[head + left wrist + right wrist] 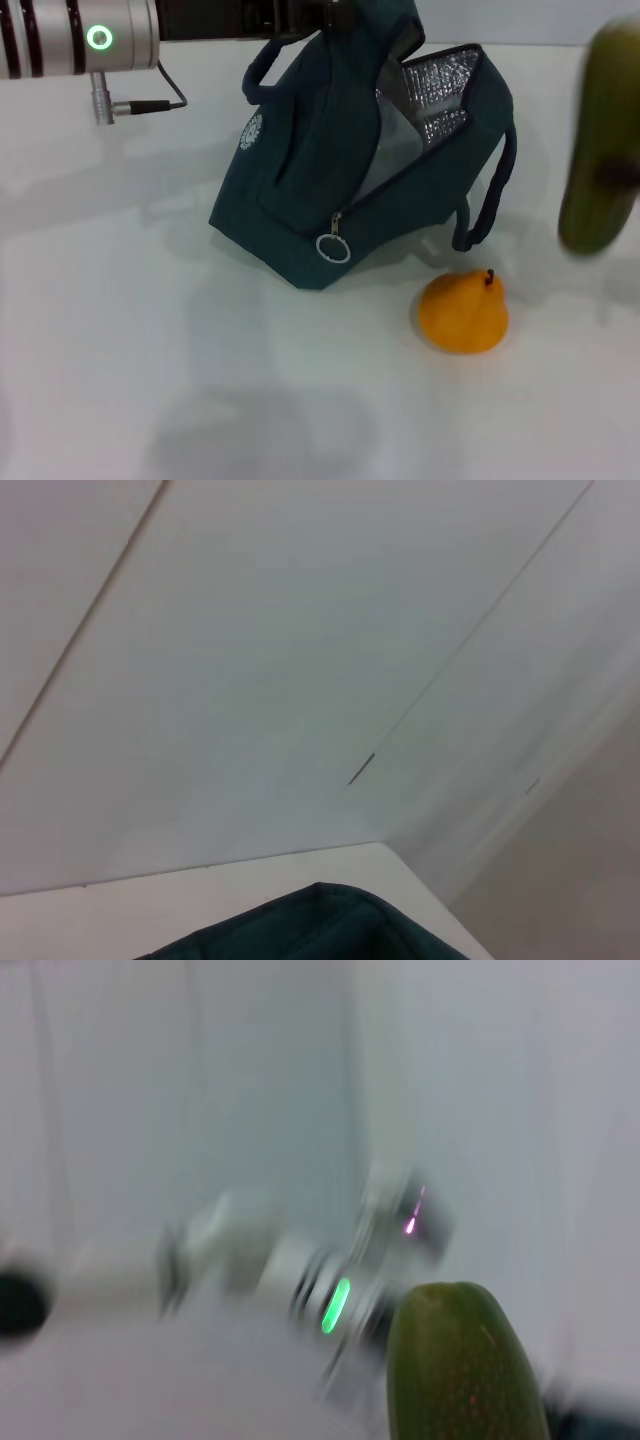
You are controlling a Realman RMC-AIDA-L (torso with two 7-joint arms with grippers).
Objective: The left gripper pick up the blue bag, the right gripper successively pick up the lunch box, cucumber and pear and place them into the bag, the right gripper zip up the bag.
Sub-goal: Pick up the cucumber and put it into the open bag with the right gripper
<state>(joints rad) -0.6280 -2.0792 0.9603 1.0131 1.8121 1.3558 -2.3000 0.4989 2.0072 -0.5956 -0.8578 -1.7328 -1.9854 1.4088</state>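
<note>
The blue bag (320, 180) is held up by its top at the far edge of the head view, where my left gripper (325, 12) grips it. Its mouth gapes open to the right and shows the silver lining (440, 95). The bag's rim also shows in the left wrist view (320, 925). The green cucumber (600, 140) hangs in the air at the far right, level with the bag's mouth, held by my right gripper, whose fingers do not show. It stands at the near edge of the right wrist view (465, 1365). The orange pear (463, 312) lies on the table in front of the bag. The lunch box is not in view.
The white table (150, 380) stretches to the left and front of the bag. My left arm (80, 38) reaches in along the far left edge. The bag's zip pull ring (333, 247) hangs at its lower front, and a handle loop (490, 200) droops on its right side.
</note>
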